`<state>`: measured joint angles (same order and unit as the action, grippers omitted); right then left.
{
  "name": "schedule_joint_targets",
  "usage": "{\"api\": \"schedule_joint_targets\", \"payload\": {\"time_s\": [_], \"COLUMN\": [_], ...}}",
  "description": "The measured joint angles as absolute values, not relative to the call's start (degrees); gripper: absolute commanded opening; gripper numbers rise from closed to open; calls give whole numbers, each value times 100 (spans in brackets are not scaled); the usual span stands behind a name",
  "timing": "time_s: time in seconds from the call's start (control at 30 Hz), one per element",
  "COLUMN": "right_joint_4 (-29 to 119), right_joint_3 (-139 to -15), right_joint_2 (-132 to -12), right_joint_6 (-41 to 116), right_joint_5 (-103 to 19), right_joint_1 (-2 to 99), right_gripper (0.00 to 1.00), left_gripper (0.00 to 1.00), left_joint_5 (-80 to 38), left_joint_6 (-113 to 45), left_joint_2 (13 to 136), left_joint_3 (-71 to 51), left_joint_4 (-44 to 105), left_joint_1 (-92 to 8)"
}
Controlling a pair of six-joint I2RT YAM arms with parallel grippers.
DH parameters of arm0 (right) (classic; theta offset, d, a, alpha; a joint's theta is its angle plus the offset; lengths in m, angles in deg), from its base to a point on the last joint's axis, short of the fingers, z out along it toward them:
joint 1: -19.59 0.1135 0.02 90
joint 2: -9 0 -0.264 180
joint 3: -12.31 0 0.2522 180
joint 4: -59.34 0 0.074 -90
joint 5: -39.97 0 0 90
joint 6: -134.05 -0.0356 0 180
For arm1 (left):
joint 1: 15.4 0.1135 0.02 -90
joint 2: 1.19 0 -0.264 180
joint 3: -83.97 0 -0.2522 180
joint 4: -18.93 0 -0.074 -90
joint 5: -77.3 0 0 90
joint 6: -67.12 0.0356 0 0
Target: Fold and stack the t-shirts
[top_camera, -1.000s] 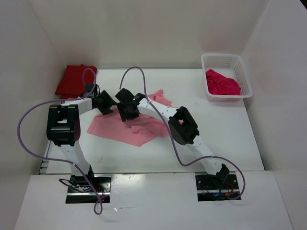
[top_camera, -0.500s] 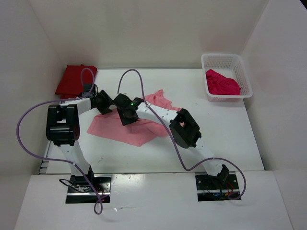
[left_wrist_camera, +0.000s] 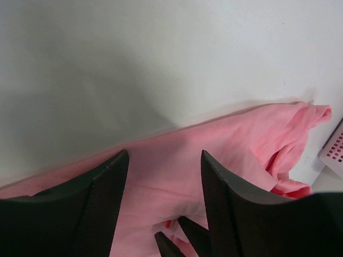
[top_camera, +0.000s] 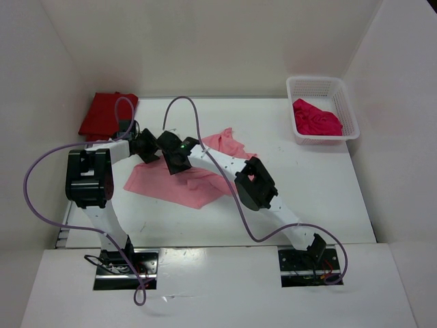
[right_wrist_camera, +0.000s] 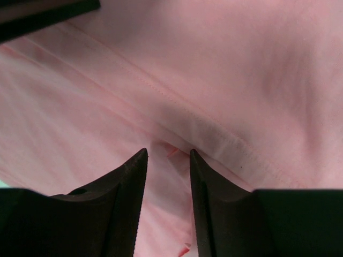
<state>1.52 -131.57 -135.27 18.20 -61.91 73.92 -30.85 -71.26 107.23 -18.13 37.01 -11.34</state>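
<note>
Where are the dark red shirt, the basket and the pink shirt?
dark red shirt (top_camera: 104,117): top view, its middle
basket (top_camera: 317,87): top view, far wall
pink shirt (top_camera: 171,188): top view, flat near part

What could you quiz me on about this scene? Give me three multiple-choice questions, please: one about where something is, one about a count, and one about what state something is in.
1. Where on the table is the dark red shirt?
A. near right corner
B. far left corner
C. the middle

2. How many shirts are in view?
A. three
B. two
C. five

3. The crimson-pink shirt in the white basket is:
A. neatly folded
B. spread out flat
C. bunched up

Answers:
1. B, since the top view shows it by the left wall at the table's far edge.
2. A, counting the dark red shirt, the light pink shirt in the middle and the crimson-pink shirt.
3. C, because it lies in a rumpled heap inside the basket.
</note>
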Motion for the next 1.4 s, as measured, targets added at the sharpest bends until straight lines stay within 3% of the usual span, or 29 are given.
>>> {"api": "schedule_joint_targets", "payload": {"time_s": [0.1, 0.33, 0.37, 0.4, 0.5, 0.77, 0.93, 1.23, 1.4], "right_joint_4": [106, 117, 122, 122, 115, 163, 362, 1212, 1072], "right_joint_3": [-13136, -13048, -13042, -13037, -13031, -12373, -10434, -6699, -4885], "right_joint_2": [-13569, -13569, -13569, -13569, -13569, -13112, -11398, -7103, -5530], "right_joint_6": [1816, 1781, 1776, 1781, 1785, 1709, 1479, 194, -912], "right_joint_5": [-6210, -6274, -6285, -6293, -6350, -6379, -5992, -4949, -4383], "right_joint_1": [7392, 7392, 7392, 7392, 7385, 7333, 7069, 5622, 5263], "right_gripper": [30, 30, 26, 14, 0, 0, 0, 0, 0], "left_gripper": [64, 64, 64, 64, 63, 49, 48, 48, 48], "left_joint_5": [-3085, -3085, -3087, -3092, -3096, -3035, -2949, -2880, -2838], "left_joint_6": [-7126, -7126, -7126, -7126, -7128, -7133, -7122, -7128, -7093], "left_joint_2": [10723, 10723, 10723, 10723, 10723, 10723, 10723, 10662, 10002], "left_joint_3": [-1818, -1820, -1820, -1820, -1820, -1888, -1894, -1914, -2019], "left_joint_4": [3692, 3690, 3690, 3690, 3690, 3685, 3685, 3701, 3897], "left_joint_1": [-1134, -1128, -1123, -1119, -1101, -1031, -968, -747, -723]}}
